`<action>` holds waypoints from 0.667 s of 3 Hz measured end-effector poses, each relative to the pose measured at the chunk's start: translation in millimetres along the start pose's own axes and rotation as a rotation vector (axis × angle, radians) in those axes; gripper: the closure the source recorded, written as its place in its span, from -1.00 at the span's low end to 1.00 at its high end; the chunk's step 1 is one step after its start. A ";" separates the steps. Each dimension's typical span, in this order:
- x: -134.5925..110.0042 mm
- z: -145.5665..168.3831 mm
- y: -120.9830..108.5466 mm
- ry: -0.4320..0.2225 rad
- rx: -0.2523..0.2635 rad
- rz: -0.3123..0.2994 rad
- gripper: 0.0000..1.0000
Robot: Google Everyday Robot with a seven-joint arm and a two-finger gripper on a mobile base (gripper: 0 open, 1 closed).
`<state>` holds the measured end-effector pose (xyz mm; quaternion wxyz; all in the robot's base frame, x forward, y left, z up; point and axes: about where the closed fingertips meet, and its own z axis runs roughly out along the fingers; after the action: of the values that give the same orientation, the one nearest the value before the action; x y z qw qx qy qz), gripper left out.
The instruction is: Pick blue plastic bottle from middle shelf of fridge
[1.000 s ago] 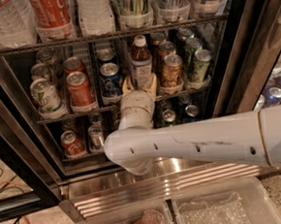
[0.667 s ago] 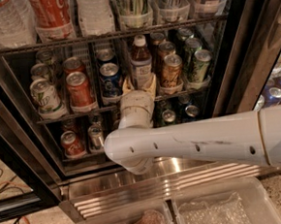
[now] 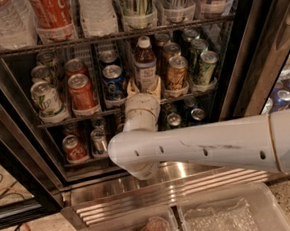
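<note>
The blue plastic bottle (image 3: 145, 67), with a white cap, dark drink and blue-and-white label, stands on the middle shelf (image 3: 70, 117) of the fridge (image 3: 232, 80), between a blue Pepsi can (image 3: 114, 83) and a gold can (image 3: 176, 74). My gripper (image 3: 144, 88) reaches in from below at the end of the white arm (image 3: 202, 145). Its tan fingers (image 3: 132, 88) sit on either side of the bottle's lower part and press against it. The bottle is upright with its base hidden behind the gripper.
Several cans fill the lanes: a red Coke can (image 3: 81, 92), a green-white can (image 3: 47, 99) and green cans (image 3: 205, 68). Large bottles stand on the rack above (image 3: 97, 13). More cans sit on the lower shelf (image 3: 75, 148). The ribbed steel base (image 3: 156, 192) and clear bins (image 3: 233, 216) lie below.
</note>
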<state>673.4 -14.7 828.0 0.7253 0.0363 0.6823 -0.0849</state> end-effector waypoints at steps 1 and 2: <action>-7.7 -3.9 1.8 -0.018 -0.008 0.011 1.00; -15.5 -6.4 1.3 -0.046 -0.008 0.028 1.00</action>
<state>666.5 -11.2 842.8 0.7419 0.0410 0.6653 -0.0729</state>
